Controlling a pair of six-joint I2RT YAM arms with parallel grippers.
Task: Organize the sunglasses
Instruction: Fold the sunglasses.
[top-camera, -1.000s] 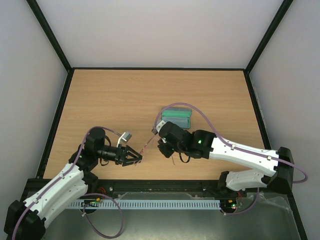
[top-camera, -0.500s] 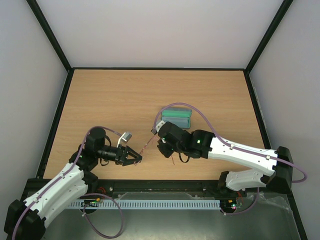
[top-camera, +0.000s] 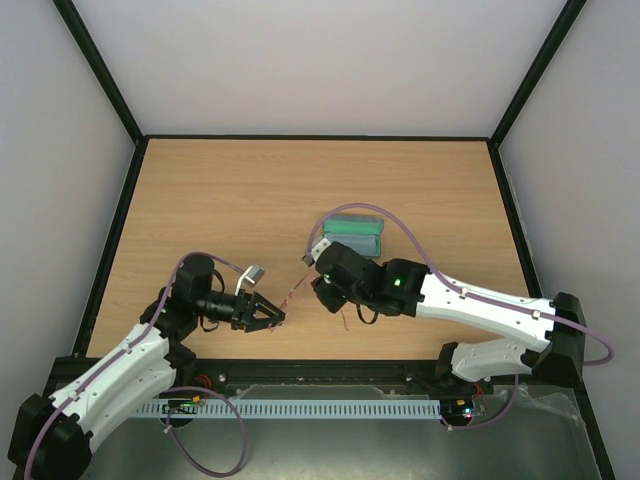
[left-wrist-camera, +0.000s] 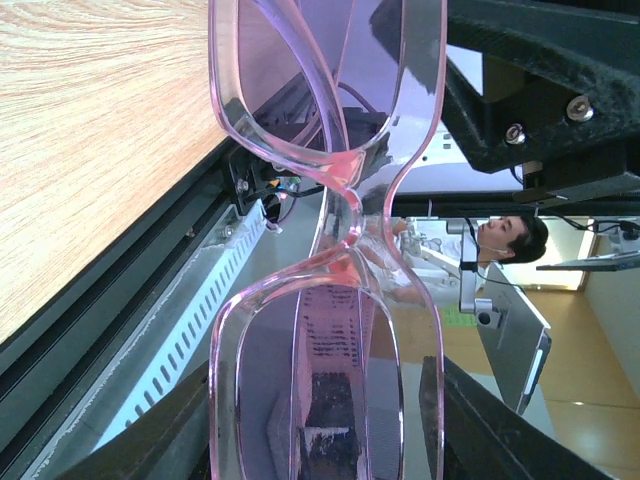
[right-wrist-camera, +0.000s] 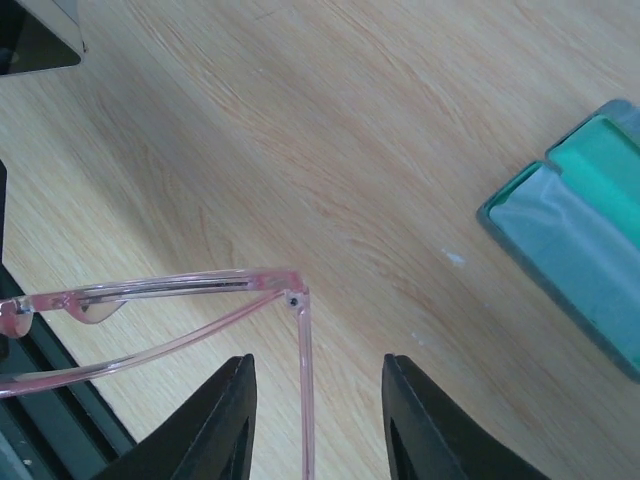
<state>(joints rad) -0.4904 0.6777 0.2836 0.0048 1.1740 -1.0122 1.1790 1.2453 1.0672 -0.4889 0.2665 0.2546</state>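
**A:** Where are the small sunglasses (left-wrist-camera: 345, 215) with the thin pink translucent frame?

**B:** They are off the light wooden surface (top-camera: 220, 200), in the air at the lower middle of the overhead view, between the two arms. The left pincer (top-camera: 268, 316) grips them across one lens rim. Its dark fingers (left-wrist-camera: 175, 440) press the frame from both sides.

**A:** And the right pincer (right-wrist-camera: 315, 365)?

**B:** Its jaws stand apart. One slender temple arm (right-wrist-camera: 303, 400) runs between them at the bottom of the right wrist view. There is a gap on either side, so it holds nothing.

**A:** How will they handle?

**B:** Very light, I'd judge. The plastic looks smooth and slippery, though, and the arms look thin and springy. The hinge (right-wrist-camera: 292, 299) is the weak spot, and a hard squeeze or twist there could snap it. The lenses would smudge or scratch easily.

**A:** Best place to hold them?

**B:** The rim near the bridge, with modest force. To fold an arm, push close to its hinge rather than at the tip. The open grey-blue rectangular case (right-wrist-camera: 570, 250) with its teal lining lies at the right edge of that view, well apart from the glasses.
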